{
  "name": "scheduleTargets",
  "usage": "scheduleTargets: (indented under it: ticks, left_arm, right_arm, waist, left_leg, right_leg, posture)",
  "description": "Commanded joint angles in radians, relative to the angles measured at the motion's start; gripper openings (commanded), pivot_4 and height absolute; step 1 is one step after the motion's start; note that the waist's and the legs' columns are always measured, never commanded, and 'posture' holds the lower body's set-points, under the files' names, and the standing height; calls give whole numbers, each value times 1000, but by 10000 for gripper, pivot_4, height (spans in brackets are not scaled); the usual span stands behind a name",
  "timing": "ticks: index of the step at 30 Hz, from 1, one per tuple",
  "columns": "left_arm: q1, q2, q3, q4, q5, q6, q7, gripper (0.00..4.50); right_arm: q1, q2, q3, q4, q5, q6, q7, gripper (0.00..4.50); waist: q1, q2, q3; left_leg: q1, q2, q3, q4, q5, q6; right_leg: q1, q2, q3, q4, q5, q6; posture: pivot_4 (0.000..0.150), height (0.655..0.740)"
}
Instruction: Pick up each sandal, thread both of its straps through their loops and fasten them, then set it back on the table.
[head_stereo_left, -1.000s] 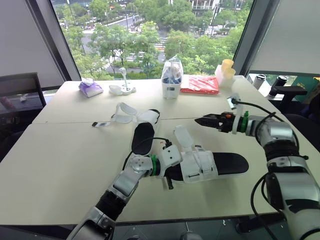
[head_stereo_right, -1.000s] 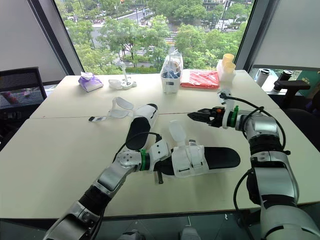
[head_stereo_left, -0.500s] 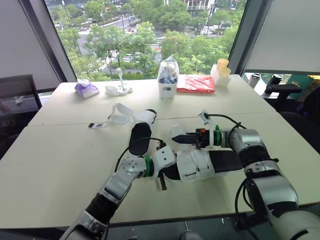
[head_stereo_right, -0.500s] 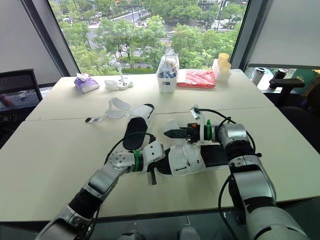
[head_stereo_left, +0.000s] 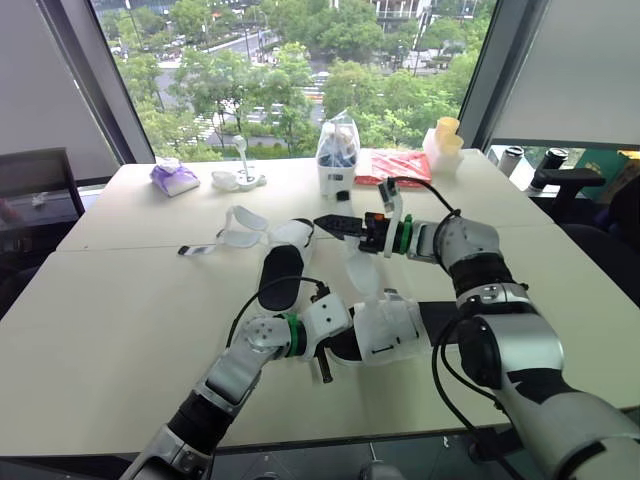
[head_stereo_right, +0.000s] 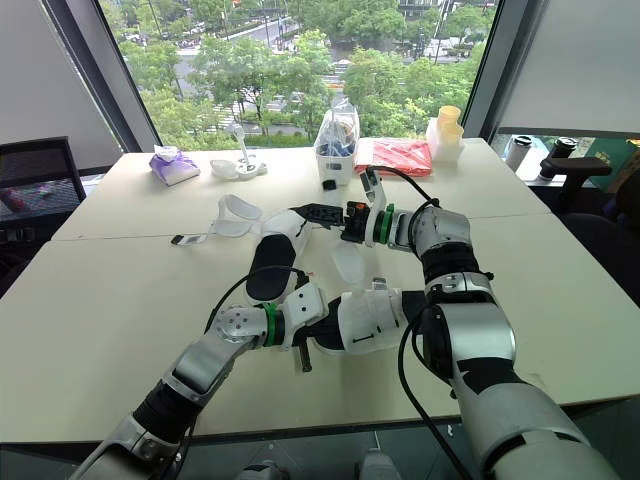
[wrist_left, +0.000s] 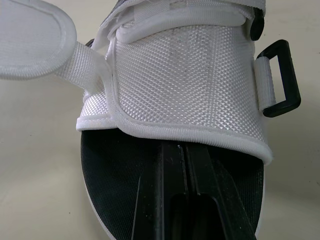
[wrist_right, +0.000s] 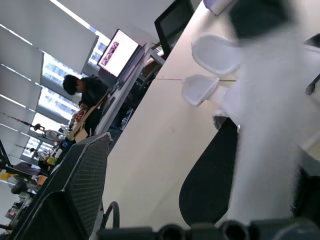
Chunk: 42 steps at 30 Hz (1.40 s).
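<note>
The near sandal (head_stereo_left: 400, 325) lies on the desk (head_stereo_left: 120, 300). The left gripper (wrist_left: 185, 160) rests on its insole, jaws together. The right gripper (head_stereo_left: 332, 222) is closing on one strap (head_stereo_left: 362, 270), held high. The black loop (wrist_left: 281, 80) is empty, so nothing looks threaded yet. The far sandal (head_stereo_left: 283, 268) lies with both straps open; most of the task is left.

Table (head_stereo_left: 120, 300): pale top, seam noted across the middle | far edge, by the window: purple pouch (head_stereo_left: 172, 178), small white stand (head_stereo_left: 240, 178) just beside it, clear bag (head_stereo_left: 337, 158) of blue items, red packet (head_stereo_left: 410, 163), stacked yellow cups (head_stereo_left: 447, 135) | room behind: seated person (wrist_right: 87, 100), lit monitor (wrist_right: 118, 52), mesh chair (wrist_right: 75, 185) observed.
</note>
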Motion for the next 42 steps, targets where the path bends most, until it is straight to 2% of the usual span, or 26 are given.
scheduleTargets:
  ticks: [1, 6, 12, 16, 19, 21, 23, 27, 32, 34, 36, 41, 42]
  left_arm:
    - [24, 23, -27, 45, 16, 45, -9, 0]
    - [15, 24, -29, 56, 17, 37, -14, 0]
    - [32, 33, -29, 34, 8, 42, -29, 0]
    - [32, 41, 1, 46, -7, 46, -18, 0]
    - [28, 44, 14, 64, -16, 39, -16, 0]
    - [22, 50, 16, 82, -16, 30, -21, 0]
    - [18, 54, 15, 88, -19, 26, -25, 0]
    - [18, 47, 2, 94, -19, 20, -31, 0]
    - [20, 39, -14, 100, -19, 19, -42, 0]
    - [16, 34, -8, 104, -22, 22, -38, 0]
    - [7, 28, -3, 110, -24, 24, -34, 0]
    - [-3, 16, -3, 125, -21, 22, -31, 0]
    - [1, 14, -6, 123, -22, 21, -31, 0]
  right_arm:
    - [4, 8, 3, -68, 9, -30, 9, 27273]
    - [29, 3, 5, -124, 9, -99, 18, 576]
    - [173, -49, 107, -413, -30, -255, 102, 576]
    - [353, -122, 198, -673, -157, -665, 166, 576]
    - [421, -145, 208, -742, -201, -877, 166, 576]
    - [493, -172, 232, -791, -247, -1142, 215, 576]
    - [550, -204, 268, -796, -294, -1440, 265, 576]
    - [650, -286, 328, -729, -283, -1853, 349, 576]
    - [639, -320, 400, -584, -311, -2029, 328, 576]
    - [607, -315, 411, -546, -316, -2019, 303, 6094]
    - [588, -328, 418, -526, -319, -2003, 288, 13452]
    - [583, -372, 407, -487, -337, -2041, 237, 40493]
    - [586, -382, 390, -486, -353, -2042, 211, 44561]
  waist:
    - [-1, 0, 0]
    - [0, 0, 0]
    - [1, 0, 0]
    - [1, 0, 0]
    - [-4, 0, 0]
    - [-3, 0, 0]
    - [-3, -1, 0]
    - [-7, -1, 1]
    - [-15, -3, 2]
    - [-14, -4, 2]
    - [-11, -4, 2]
    - [5, -4, 2]
    - [5, -4, 2]
  left_leg:
    - [0, 0, 0, 0, 0, 0]
    - [0, 0, 0, 0, 0, 0]
    - [0, 0, 0, 0, 0, 0]
    - [0, 0, 0, 0, 0, 0]
    - [0, 0, 1, 0, 0, 0]
    - [1, 0, 1, 0, 1, -1]
    - [4, 1, 1, 0, 1, -1]
    - [9, 1, 2, 0, 1, -1]
    - [16, 1, 3, -1, 1, -1]
    - [18, 1, 2, 0, 1, -1]
    - [18, 1, 2, 0, 1, -1]
    - [16, 1, 1, -1, 1, -1]
    - [16, 1, 1, -1, 1, -1]
  right_leg:
    - [0, 0, 0, 0, 0, 0]
    - [0, 0, 0, 0, 0, 0]
    - [0, 0, 0, 0, 0, 0]
    - [0, 0, 0, 0, -1, 1]
    - [0, 0, 0, 0, -3, 5]
    - [1, 0, 0, 0, -3, 5]
    - [3, 0, 0, 0, -3, 5]
    - [8, 0, 0, -1, -5, 3]
    - [15, -1, 1, -2, -8, -2]
    - [17, 0, 1, -1, -8, -2]
    - [17, -1, 1, -1, -8, -3]
    - [16, -1, 1, -2, -8, -4]
    - [16, -1, 1, -2, -8, -4]
  posture:
    - [1500, 7400]
    - [1500, 7400]
    - [1500, 7400]
    - [1500, 7400]
    - [1500, 7400]
    - [1500, 7400]
    - [1500, 7400]
    - [1500, 7400]
    - [1500, 7400]
    - [1500, 7400]
    - [1500, 7400]
    - [1500, 7400]
    - [1500, 7400]
